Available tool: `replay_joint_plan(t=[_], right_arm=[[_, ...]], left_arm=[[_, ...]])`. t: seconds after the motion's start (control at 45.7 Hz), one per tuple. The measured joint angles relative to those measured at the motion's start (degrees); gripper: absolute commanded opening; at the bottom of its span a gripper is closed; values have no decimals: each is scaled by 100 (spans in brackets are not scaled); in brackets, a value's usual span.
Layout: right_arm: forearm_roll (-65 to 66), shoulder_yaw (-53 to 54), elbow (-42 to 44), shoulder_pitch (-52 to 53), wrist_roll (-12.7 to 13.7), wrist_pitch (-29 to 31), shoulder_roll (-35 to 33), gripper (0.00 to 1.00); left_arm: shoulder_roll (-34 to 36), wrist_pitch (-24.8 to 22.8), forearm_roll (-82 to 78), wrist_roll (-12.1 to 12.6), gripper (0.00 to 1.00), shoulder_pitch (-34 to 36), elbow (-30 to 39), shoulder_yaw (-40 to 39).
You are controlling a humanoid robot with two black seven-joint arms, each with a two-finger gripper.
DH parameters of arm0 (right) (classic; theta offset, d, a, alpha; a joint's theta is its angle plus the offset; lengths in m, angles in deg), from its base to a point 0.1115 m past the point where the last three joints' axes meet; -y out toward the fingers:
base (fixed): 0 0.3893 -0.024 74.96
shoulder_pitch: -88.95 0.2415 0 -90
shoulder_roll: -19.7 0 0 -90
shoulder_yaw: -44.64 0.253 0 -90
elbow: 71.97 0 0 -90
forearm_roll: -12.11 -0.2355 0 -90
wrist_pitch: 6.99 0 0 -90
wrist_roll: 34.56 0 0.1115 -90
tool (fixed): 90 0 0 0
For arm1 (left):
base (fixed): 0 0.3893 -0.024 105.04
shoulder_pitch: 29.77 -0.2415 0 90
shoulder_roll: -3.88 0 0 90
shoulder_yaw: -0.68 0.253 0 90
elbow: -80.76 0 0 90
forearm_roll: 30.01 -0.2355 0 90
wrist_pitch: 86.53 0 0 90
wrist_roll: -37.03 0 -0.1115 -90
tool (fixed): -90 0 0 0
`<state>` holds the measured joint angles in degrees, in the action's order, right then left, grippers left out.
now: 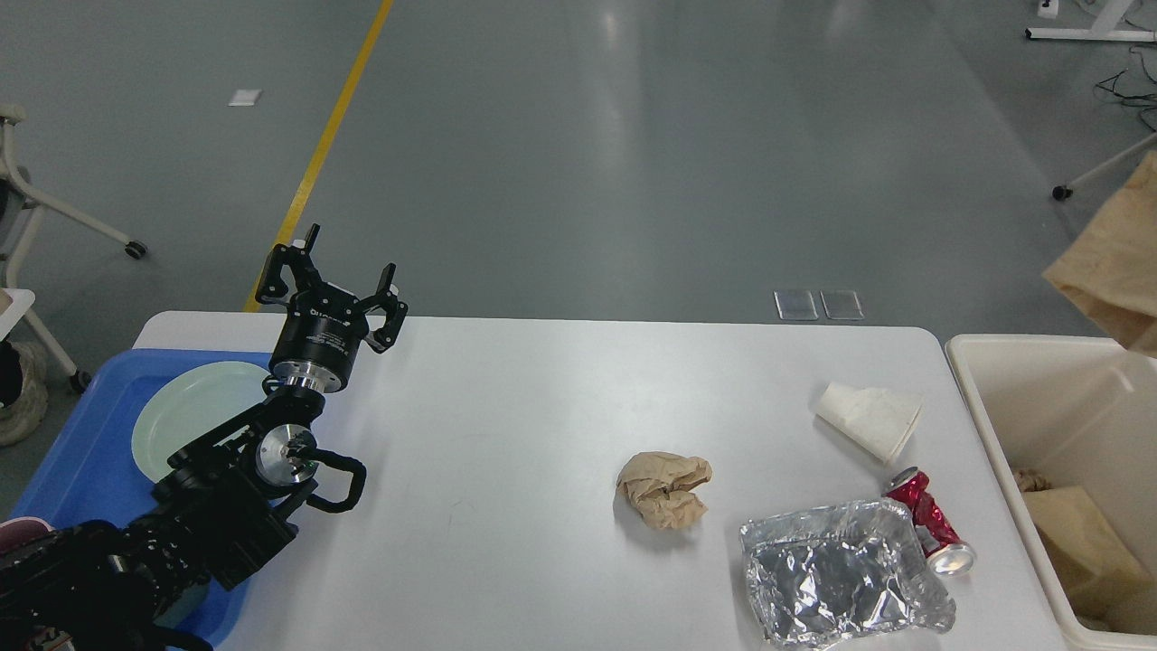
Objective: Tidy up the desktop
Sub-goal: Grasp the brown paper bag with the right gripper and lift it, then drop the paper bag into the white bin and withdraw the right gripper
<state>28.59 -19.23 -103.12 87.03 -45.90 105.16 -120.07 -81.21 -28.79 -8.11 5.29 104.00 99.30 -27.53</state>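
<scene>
The white desktop (506, 425) holds a crumpled brown paper ball (664, 489), a squashed white paper cup (870, 419), a crushed red can (931, 523) and a crumpled foil tray (836, 574). My left gripper (331, 280) is open and empty, held up above the table's far left edge beside the blue tray (81, 452). A brown paper bag (1116, 262) hangs at the right edge of the view, above the cream bin (1039, 398). My right gripper is out of view.
The blue tray holds a pale green plate (194, 411). The cream bin at the right has brown paper (1080, 542) inside. A chair leg on wheels (72, 221) stands on the floor at the far left.
</scene>
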Motion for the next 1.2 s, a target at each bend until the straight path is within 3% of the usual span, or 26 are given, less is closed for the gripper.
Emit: replay_joint_plan(t=[0.197,0.569,0.591,0.7,0.831,1.006,1.203], right_arm=[[-309,1054,561,-1696,-8,-845,3,0],[-465,1930,1103,-3232,-13,-984,376,0],[-486,1934,1106,-3265,-13,-984,394,2],[-530,1940,1111,-3369,-13,-985,440,39],[-539,1942,1120,-3399,-10,-985,452,62],[-542,1941,1117,-3403,-10,-985,458,79],[-567,1938,898,-3366,-8,-879,438,85]], left_arm=[[0,0,0,-2,97,0,0,0],[0,0,-2,-2,97,0,0,-4],[0,0,-2,-2,97,0,0,-4],[0,0,-2,-2,97,0,0,-4],[0,0,-2,-2,97,0,0,-3],[0,0,-2,-2,97,0,0,-1],[0,0,-2,-2,97,0,0,-1]])
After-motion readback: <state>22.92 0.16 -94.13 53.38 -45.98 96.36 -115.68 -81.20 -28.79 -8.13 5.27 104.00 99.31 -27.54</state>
